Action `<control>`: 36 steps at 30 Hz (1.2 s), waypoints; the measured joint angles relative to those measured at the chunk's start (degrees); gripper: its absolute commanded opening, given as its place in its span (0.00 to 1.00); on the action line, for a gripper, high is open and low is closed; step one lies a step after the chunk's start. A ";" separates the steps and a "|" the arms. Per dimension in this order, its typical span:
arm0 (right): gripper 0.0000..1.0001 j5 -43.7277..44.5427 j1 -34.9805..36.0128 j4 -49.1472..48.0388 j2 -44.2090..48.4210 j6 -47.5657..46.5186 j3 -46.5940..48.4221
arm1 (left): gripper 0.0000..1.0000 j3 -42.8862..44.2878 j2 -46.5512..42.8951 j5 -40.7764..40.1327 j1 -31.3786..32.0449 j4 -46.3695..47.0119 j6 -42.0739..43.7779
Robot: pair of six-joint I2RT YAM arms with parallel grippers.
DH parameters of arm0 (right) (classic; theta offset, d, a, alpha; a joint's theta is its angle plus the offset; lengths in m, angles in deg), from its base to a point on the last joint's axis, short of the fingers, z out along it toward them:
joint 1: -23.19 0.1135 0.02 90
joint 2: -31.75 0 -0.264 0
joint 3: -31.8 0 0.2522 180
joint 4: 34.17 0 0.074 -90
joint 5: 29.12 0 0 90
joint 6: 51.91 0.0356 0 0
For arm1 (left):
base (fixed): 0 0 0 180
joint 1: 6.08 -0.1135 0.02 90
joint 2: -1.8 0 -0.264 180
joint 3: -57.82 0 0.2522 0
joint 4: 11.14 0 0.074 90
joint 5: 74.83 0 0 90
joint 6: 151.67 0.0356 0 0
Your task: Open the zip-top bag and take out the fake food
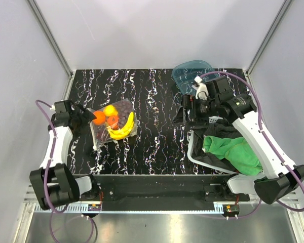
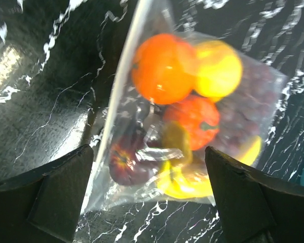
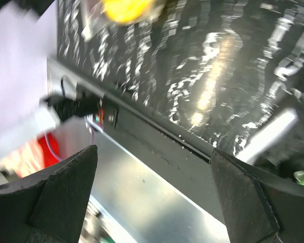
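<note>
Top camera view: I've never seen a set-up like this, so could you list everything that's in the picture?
Table: one, black with white veins, fills the middle.
Plastic bag: one, clear, lying left of centre.
Toy fruit: several pieces, orange, yellow and dark purple, all inside the bag.
Tub: one, see-through blue, far right corner.
Cloth: one, green, near right, lying in the bin.
Bin: one, pale rim and dark inside, near right.
Left gripper: one, black, open, at the bag's left edge.
Right gripper: one, black, open, in front of the tub.
</note>
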 measured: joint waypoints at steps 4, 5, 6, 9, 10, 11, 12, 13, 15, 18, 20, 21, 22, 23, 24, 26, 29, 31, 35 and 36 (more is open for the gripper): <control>1.00 0.59 4.35 0.48 0.17 -2.89 2.84 | 0.80 -3.10 2.10 5.57 -5.99 3.13 1.07; 1.00 1.31 4.35 0.74 0.46 -3.34 2.84 | 0.72 -3.50 2.21 6.43 -7.32 3.39 1.38; 1.00 2.32 4.28 0.90 0.87 -4.09 2.71 | 0.68 -3.91 2.75 9.09 -10.36 3.96 2.32; 1.00 3.32 4.35 1.27 1.49 -4.98 2.71 | 0.59 -4.33 4.70 13.77 -14.29 5.75 4.09; 1.00 3.72 4.39 1.31 1.66 -5.18 2.71 | 0.58 -4.70 5.64 15.32 -15.12 6.56 4.63; 1.00 4.02 4.42 1.36 1.75 -5.31 2.71 | 0.58 -5.18 6.43 16.44 -15.65 7.45 4.76; 1.00 4.22 4.44 1.38 1.79 -5.46 2.71 | 0.58 -5.88 7.37 17.75 -15.98 8.24 5.11; 1.00 4.26 4.44 1.40 1.79 -5.57 2.71 | 0.59 -6.73 8.28 18.84 -16.02 8.90 5.33; 1.00 4.26 4.44 1.40 1.68 -5.62 2.71 | 0.60 -8.41 9.75 20.35 -16.04 9.68 5.70; 1.00 4.15 4.44 1.42 1.38 -5.62 2.73 | 0.58 -9.84 12.02 22.12 -16.17 10.32 6.34; 1.00 4.04 4.44 1.44 0.81 -5.57 2.75 | 0.54 -10.14 13.46 23.23 -16.28 11.21 6.78; 1.00 3.93 4.44 1.46 0.37 -5.55 2.78 | 0.49 -10.19 14.19 23.69 -16.33 11.98 6.93; 1.00 3.87 4.44 1.51 -0.22 -5.53 2.82 | 0.47 -10.19 14.93 24.24 -16.33 12.74 7.10; 1.00 3.78 4.44 1.60 -0.74 -5.49 2.93 | 0.46 -10.19 15.61 24.83 -16.33 13.40 7.17; 1.00 3.54 4.44 1.62 -1.53 -5.35 3.06 | 0.44 -10.19 16.39 25.53 -16.33 14.21 7.15; 1.00 3.17 4.44 1.62 -2.71 -5.01 3.17 | 0.35 -10.21 17.86 27.02 -16.37 15.78 7.10; 1.00 2.93 4.44 1.66 -4.22 -4.44 3.69 | 0.27 -10.19 20.15 29.07 -16.41 17.59 7.19; 1.00 2.95 4.44 1.62 -5.29 -4.09 4.63 | 0.16 -10.19 21.55 30.77 -16.41 18.64 7.10; 0.99 2.99 4.44 1.46 -7.10 -3.37 6.19 | 0.00 -10.14 23.17 34.12 -16.41 20.11 7.04; 1.00 3.04 4.44 1.27 -7.48 -3.19 6.29 | 0.00 -10.14 23.17 34.58 -16.41 20.13 6.86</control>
